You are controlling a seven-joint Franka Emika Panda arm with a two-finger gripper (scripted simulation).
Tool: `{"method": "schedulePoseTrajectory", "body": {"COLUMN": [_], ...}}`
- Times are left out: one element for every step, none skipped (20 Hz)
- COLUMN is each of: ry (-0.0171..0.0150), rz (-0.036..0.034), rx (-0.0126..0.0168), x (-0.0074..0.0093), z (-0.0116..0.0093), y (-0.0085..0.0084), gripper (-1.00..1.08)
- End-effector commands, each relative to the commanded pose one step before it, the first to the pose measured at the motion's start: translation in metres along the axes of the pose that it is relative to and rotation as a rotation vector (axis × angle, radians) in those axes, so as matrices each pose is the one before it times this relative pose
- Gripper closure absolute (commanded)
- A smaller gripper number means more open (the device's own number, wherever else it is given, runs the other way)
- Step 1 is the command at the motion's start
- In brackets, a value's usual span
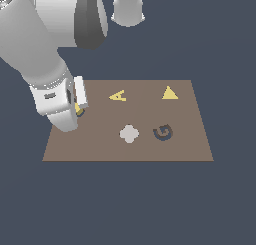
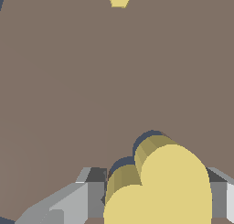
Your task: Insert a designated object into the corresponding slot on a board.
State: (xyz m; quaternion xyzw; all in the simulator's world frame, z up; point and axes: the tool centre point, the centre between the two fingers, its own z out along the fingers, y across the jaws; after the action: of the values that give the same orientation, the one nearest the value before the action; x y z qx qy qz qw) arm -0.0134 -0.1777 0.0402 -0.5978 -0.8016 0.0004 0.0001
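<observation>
The yellow heart (image 2: 160, 186) is a small flat piece of plain pale yellow, with a darker ochre side wall that gives it visible thickness. In the wrist view its two rounded lobes and flat upper face are plain; its pointed end falls outside that picture. In the exterior view only a sliver of it (image 1: 78, 108) shows past the gripper body.

The gripper (image 1: 77, 106) is clamped on the yellow heart: one grey finger (image 2: 93, 191) presses each flank of the piece, with no gap seen between pad and piece. The heart sits low between the fingers, directly at the heart-shaped recess (image 2: 145, 141), whose dark edge shows as a thin crescent just beyond the lobes. The piece is still held above that recess; how high it is held cannot be told.

The brown board (image 1: 185, 144) lies flat on a dark blue-grey floor. Taking the grey clover piece (image 1: 129, 134) as the landmark: the gripper and heart stand towards the exterior view's left of it and slightly farther back, near the board's edge. The dark G-shaped recess (image 1: 163, 132) lies just beside the clover, towards the exterior view's right. The yellow letter A (image 1: 117, 96) lies behind the clover, and the yellow triangle (image 1: 170, 93) lies behind it and towards the exterior view's right. The arm's white base (image 1: 128, 9) stands well beyond the board.
</observation>
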Motion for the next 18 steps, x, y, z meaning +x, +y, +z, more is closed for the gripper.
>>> {"method": "schedulePoseTrajectory", "body": {"ry": [-0.00021,0.00003,0.00001,0.00001,0.00001,0.00000,0.00024,0.00000,0.00000,-0.00043,0.00000,-0.00065,0.00000,0.00000,0.00000,0.00000,0.00000,0.00000], "rz": [-0.00625,0.00069,0.00218,0.00285,0.00183,0.00069,-0.00178,0.00000,0.00000,0.00054,0.00000,0.00073,0.00000,0.00000,0.00000,0.00000,0.00000,0.00000], "rx": [-0.00036,0.00003,0.00001,0.00001,0.00000,0.00000,0.00034,0.00000,0.00000,-0.00003,0.00000,-0.00001,0.00000,0.00000,0.00000,0.00000,0.00000,0.00000], "x": [-0.00049,0.00020,0.00020,0.00019,0.00012,0.00002,-0.00005,0.00004,0.00011,-0.00009,0.00024,-0.00018,0.00011,0.00004,0.00000,0.00000,0.00000,0.00000], "z": [-0.00024,0.00003,0.00001,0.00002,0.00001,0.00000,0.00020,0.00042,0.00126,0.00194,0.00273,0.00188,0.00126,0.00042,0.00000,0.00000,0.00000,0.00000], "y": [0.00005,0.00016,0.00014,0.00011,0.00007,0.00001,-0.00021,0.00003,0.00009,-0.00004,0.00017,-0.00013,0.00007,0.00002,0.00000,0.00000,0.00000,0.00000], "gripper": [1.08,1.08,1.08,1.08,1.08,1.08,1.08,1.08,1.08,1.08,1.08,1.08,1.08,1.08,-0.92,-0.92,-0.92,-0.92]}}
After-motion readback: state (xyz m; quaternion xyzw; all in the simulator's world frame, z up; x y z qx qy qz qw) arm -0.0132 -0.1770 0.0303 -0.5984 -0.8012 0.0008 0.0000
